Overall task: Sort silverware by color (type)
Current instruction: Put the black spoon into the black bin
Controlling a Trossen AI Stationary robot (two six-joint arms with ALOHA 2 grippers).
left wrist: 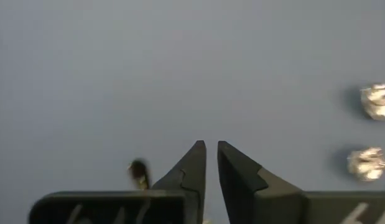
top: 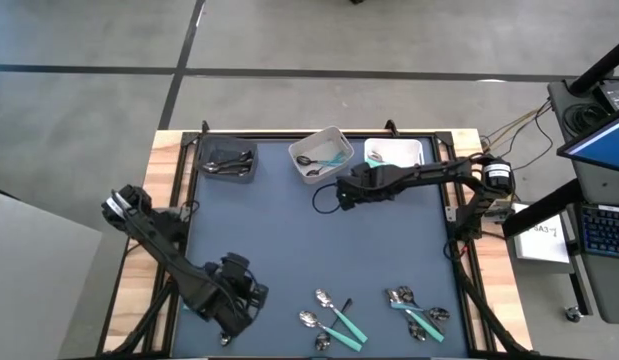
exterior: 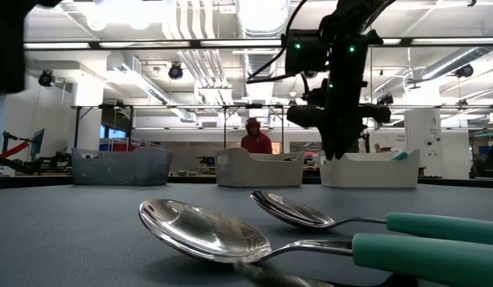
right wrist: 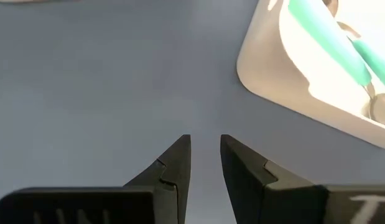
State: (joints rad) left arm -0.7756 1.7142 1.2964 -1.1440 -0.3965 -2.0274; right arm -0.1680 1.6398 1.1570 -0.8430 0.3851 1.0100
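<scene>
Left gripper [top: 232,305], nearer, jaws slightly parted and empty; teal-handled spoons [top: 336,318] lie beside, handles slanting away; right gripper [top: 343,193] released, empty

the middle of the surface [top: 289,240] lies bare, open for passing. three bins block the far edge: a dark bin [top: 229,162], a tilted white bin [top: 322,152], another white bin [top: 394,153]. the right gripper [top: 341,194] hangs just before them. loose silverware [top: 374,315] clutters the near edge, beside the left gripper [top: 234,300].
</scene>
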